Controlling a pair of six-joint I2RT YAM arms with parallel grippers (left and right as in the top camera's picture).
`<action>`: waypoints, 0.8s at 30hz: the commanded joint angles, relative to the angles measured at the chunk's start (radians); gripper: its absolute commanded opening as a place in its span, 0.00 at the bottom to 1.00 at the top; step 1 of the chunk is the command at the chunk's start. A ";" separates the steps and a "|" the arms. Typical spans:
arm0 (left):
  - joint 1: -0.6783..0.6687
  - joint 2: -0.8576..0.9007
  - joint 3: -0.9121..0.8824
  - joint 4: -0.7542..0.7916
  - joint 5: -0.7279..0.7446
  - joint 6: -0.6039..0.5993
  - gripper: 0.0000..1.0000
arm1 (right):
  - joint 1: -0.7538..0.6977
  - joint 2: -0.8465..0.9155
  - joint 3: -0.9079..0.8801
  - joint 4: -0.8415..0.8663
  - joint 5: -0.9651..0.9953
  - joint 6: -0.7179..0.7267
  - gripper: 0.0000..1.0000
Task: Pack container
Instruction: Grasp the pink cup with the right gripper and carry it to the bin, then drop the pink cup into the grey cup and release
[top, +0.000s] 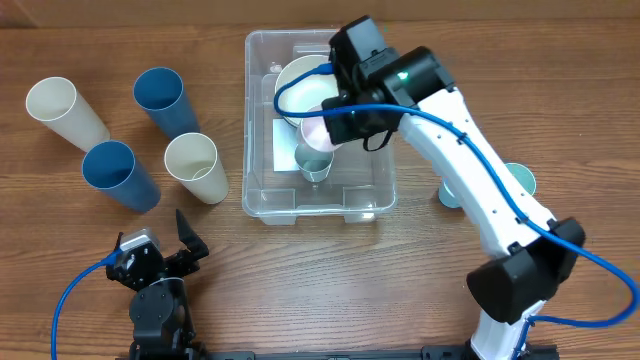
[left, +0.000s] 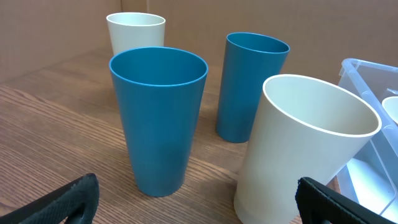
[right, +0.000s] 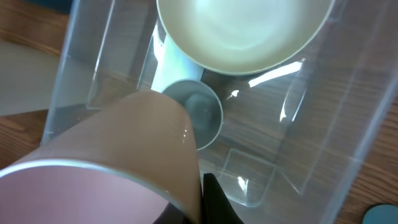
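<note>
You are looking at the container (top: 262, 120) sitting in the middle of the table (top: 420, 300), long side running away from you, its white label (top: 288, 145) showing through the clear bottom. A cream bowl (top: 298, 82) is lying in its far end. A small grey-blue cup (top: 316, 163) is standing upright in the near half, mouth up.

Your right gripper (top: 345, 112) is hanging over the container's middle with its jaws pinched together on a pink cup (right: 112, 168). In the right wrist view that cup is filling the lower left, tilted, with its side just above the grey-blue cup. One dark finger (right: 214, 202) is showing against its wall. You cannot tell from these views whether the two cups are touching.

Your left gripper (left: 199, 202) is waiting above the table near the table's front edge, its jaws spread wide apart and holding nothing. It is facing four cups standing to the left of the container. The near blue cup (left: 158, 118) and the near cream cup (left: 305, 149) are closest, and the cream one is standing just beside the container's left wall. The far cream cup (left: 135, 34) and the far blue cup (left: 250, 84) are standing behind them.

A pale teal cup (top: 520, 180) is standing to the right of the container, partly hidden by your right arm (top: 470, 190).
</note>
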 joint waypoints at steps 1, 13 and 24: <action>0.005 -0.005 -0.002 0.000 -0.019 0.020 1.00 | 0.005 0.030 -0.024 0.016 0.016 -0.004 0.04; 0.005 -0.005 -0.002 0.000 -0.019 0.020 1.00 | 0.005 0.077 -0.121 0.111 0.013 0.007 0.04; 0.005 -0.005 -0.002 0.000 -0.019 0.020 1.00 | 0.005 0.071 -0.077 0.087 0.007 0.006 0.52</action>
